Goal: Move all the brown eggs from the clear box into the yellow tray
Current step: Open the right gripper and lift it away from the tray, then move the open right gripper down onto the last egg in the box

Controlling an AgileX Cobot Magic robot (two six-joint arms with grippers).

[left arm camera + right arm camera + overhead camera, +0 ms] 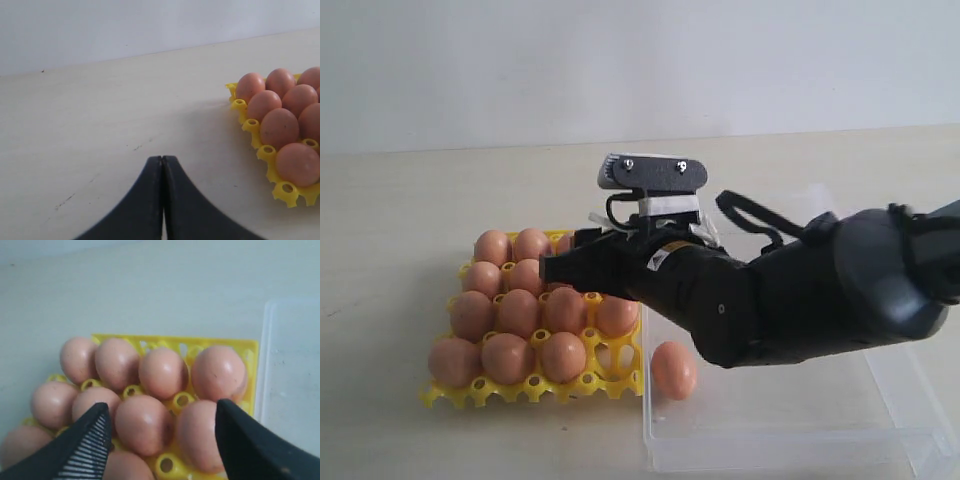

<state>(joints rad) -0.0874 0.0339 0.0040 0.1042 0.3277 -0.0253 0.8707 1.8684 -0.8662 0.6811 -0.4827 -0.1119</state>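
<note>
The yellow tray (pixel 616 384) sits on the bench (pixel 400 200) toward the left of the exterior view, and it's pretty much packed with brown eggs (pixel 518 312). The front row has three eggs plus one open cup (pixel 613 357) at the corner nearest the clear box (pixel 770 440). The rows further back are partly hidden behind the arm, so no exact count from here. The clear box lies just beside the tray, on its right. There's one lone egg (pixel 673 369) in it, lying on the box floor close to the wall that faces the tray.

The right arm (pixel 800 290) reaches in from the right, across the box, and the right gripper (pixel 552 270) hangs over the right side of the tray. In the right wrist view its fingers (pixel 90 440) are spread wide and holding nothing, with just eggs sitting in their cups underneath. Can't tell whether it touches any of them.

The left gripper (pixel 162 160) is over bare bench with its fingers pressed flat together, not holding anything. A corner of the tray shows in its view, apart from the gripper.
</note>
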